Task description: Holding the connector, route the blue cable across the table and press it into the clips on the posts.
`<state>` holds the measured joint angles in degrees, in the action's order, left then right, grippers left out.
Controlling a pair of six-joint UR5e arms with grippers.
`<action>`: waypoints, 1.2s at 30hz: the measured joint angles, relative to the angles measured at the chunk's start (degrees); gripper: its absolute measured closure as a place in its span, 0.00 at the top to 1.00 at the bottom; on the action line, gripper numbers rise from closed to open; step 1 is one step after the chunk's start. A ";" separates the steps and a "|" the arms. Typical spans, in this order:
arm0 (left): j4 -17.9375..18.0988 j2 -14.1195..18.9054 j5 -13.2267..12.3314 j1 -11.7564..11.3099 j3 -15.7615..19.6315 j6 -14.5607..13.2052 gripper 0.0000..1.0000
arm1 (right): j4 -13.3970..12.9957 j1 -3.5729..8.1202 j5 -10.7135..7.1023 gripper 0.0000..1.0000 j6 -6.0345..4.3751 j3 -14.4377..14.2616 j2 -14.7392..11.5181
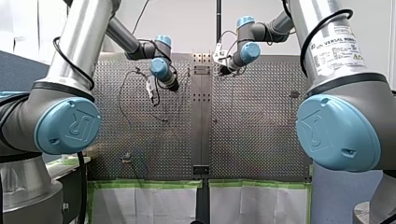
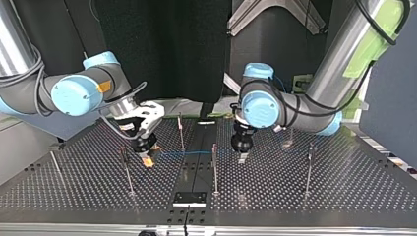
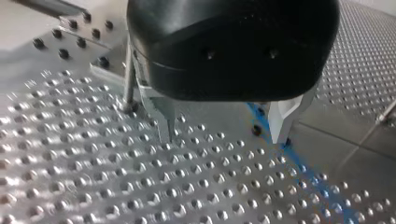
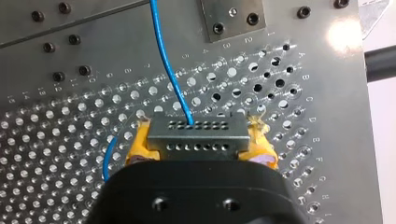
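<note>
My right gripper (image 4: pixel 200 134) is clamped on the grey connector (image 4: pixel 196 140) with its yellow pads (image 4: pixel 139 143), low over the perforated worktop (image 4: pixel 51 154). The blue cable (image 4: pixel 167 70) leaves the connector and runs ahead across it. My left gripper (image 3: pixel 224 136) stands wide open (holding nothing), the cable passing just beside one finger.

arms (image 2: pixel 74 93) (image 2: pixel 268 109) 2 | grippers (image 2: pixel 147 158) (image 2: pixel 242 157) 2 | blue cable (image 4: pixel 170 70) 1 | connector (image 4: pixel 196 135) 1 | posts (image 2: pixel 214 167) at least 5
</note>
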<state>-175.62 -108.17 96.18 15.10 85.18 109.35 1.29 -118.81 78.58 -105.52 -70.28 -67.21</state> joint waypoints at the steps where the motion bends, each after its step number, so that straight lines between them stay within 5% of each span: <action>1: 0.15 0.43 -0.17 0.01 0.42 0.08 1.00 | 0.00 -0.02 0.00 0.00 -0.02 0.00 0.00; 20: -0.34 10.03 -2.05 1.59 9.54 0.39 1.00 | 0.16 -0.27 0.00 0.00 -0.03 0.00 -0.02; 36: -0.46 17.78 -1.37 6.33 9.63 -2.31 1.00 | 0.19 0.14 0.06 0.00 -0.04 0.00 -0.15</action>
<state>-176.08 -90.38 94.81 21.43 94.81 107.04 1.48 -118.68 78.64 -105.56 -70.28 -67.36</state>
